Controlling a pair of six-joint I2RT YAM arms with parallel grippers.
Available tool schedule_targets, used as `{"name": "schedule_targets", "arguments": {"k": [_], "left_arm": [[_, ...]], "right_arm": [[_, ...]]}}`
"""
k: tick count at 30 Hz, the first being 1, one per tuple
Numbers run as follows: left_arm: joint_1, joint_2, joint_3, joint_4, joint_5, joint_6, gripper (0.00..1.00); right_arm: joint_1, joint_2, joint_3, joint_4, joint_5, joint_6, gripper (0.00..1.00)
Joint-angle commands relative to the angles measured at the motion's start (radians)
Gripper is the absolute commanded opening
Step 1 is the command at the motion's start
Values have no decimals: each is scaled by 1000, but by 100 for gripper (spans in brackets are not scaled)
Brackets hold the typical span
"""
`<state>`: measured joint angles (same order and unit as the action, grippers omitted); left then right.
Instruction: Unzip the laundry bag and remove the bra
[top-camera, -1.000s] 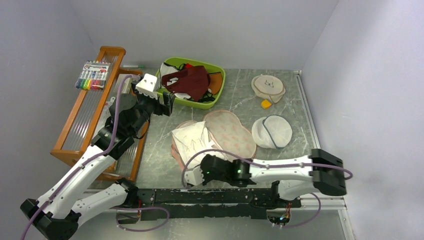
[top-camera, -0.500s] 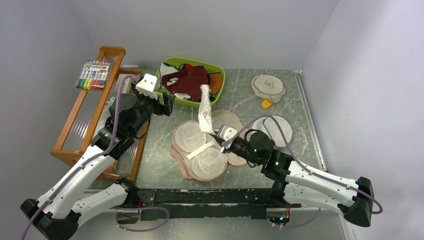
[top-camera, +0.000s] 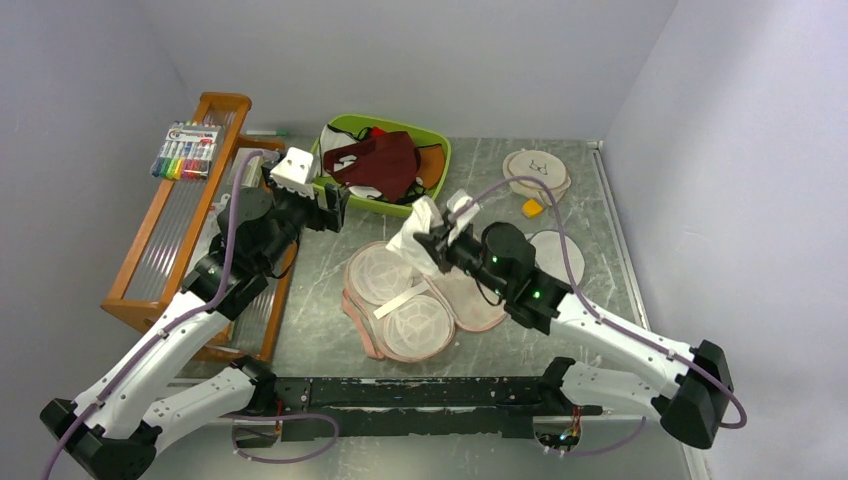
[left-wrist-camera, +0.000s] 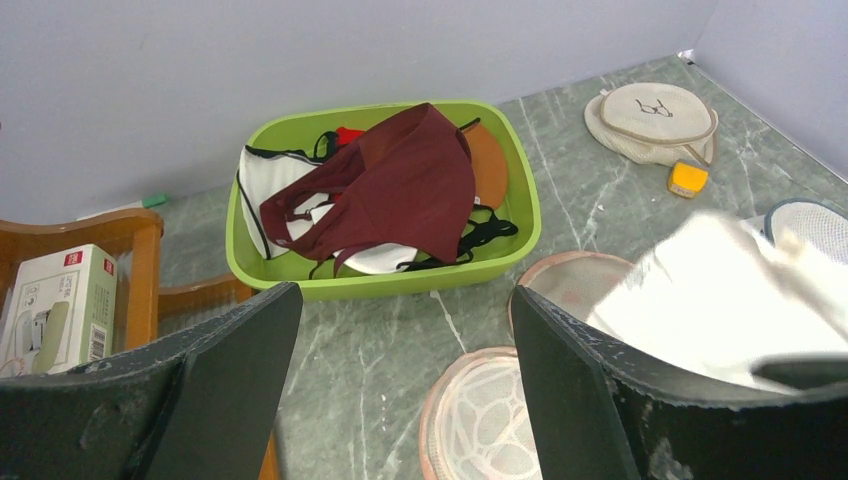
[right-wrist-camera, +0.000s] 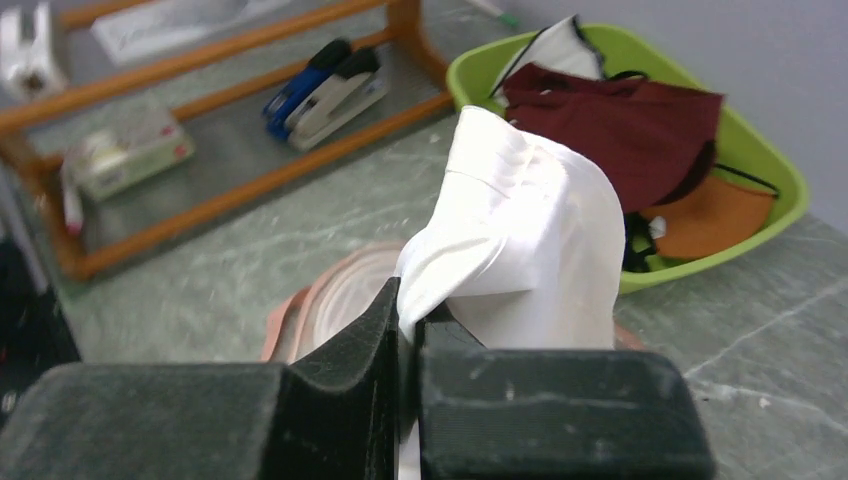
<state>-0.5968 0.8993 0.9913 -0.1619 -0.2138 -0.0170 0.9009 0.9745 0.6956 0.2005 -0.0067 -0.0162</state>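
"Right gripper, jaws pressed together: on what, and why so high?" asks the reader.

"On a fold of the bra," answers the legend. "The white cups hang bunched from the fingertips, above the far end of the laundry bag and clear of it, presumably so that the fabric does not drag on the pink zip edging. The bag lies unzipped and spread flat on the table, between the two arms, its flap folded open."

"And the left gripper?"

"Jaws wide apart, holding nothing. It hovers beside the green tray with the maroon garment, away from the bag, which leaves the right arm room to work."

"Is the bra fully out, then?"

"Probably, though not certainly. A white strip lies across the open bag; it belongs to the bag, not to the bra."
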Motion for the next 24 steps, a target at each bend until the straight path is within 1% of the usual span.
{"name": "schedule_targets", "arguments": {"k": [1, 5, 12, 14, 20, 24], "left_arm": [[8, -23, 30, 12, 4, -8, 88], [8, -26, 31, 13, 8, -10, 88], [8, -35, 33, 12, 24, -15, 88], [8, -40, 32, 14, 29, -17, 88], [8, -45, 32, 14, 42, -23, 88], [8, -47, 30, 19, 55, -27, 88]], "right_arm": [[-43, 87, 176, -28, 139, 105, 0], [-89, 180, 289, -59, 163, 116, 0], [-175, 429, 614, -256, 140, 118, 0], [-193, 484, 668, -280, 142, 117, 0], [-215, 657, 825, -363, 239, 61, 0], [-243, 757, 892, -372, 168, 89, 0]]}}
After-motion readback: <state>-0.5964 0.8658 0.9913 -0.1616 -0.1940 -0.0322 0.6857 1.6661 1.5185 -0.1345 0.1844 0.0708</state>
